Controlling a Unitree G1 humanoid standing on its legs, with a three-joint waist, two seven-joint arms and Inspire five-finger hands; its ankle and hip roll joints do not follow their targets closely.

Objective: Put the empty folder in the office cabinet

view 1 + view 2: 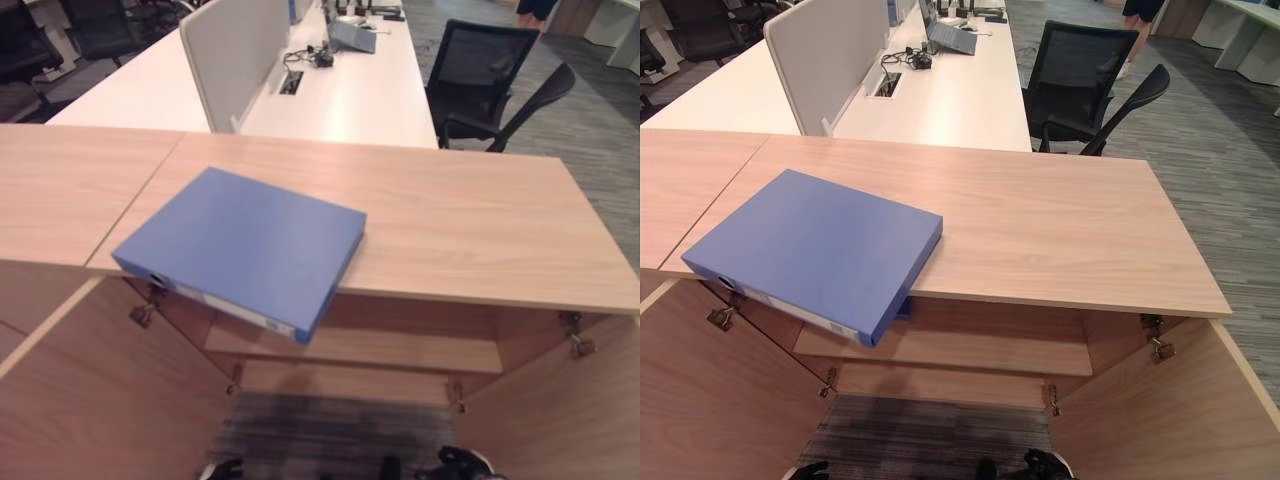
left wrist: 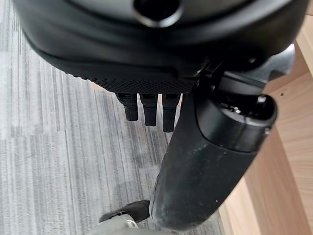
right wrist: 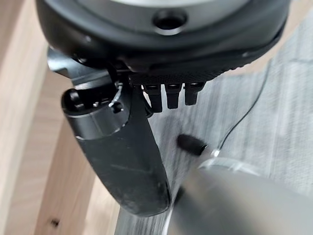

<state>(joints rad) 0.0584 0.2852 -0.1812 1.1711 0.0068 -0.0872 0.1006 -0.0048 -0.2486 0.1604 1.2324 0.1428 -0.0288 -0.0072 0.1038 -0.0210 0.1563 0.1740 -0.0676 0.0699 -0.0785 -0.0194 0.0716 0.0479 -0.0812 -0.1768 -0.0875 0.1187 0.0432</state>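
A blue folder [image 1: 245,245] lies flat on the wooden top of the office cabinet [image 1: 470,220], at its left front, with one corner hanging over the front edge. Below it the cabinet stands open, its left door [image 1: 90,400] and right door [image 1: 570,420] swung out towards me. A wooden shelf [image 1: 400,350] shows inside. My left hand [image 2: 122,63] hangs low over the grey carpet beside a door, fingers straight and holding nothing. My right hand [image 3: 161,49] hangs the same way, open and bare, next to a wooden panel.
Behind the cabinet runs a long white desk [image 1: 370,100] with a grey divider screen [image 1: 235,50] and a laptop [image 1: 352,35]. A black office chair [image 1: 490,85] stands at the back right. Another wooden top [image 1: 60,190] adjoins the cabinet on the left.
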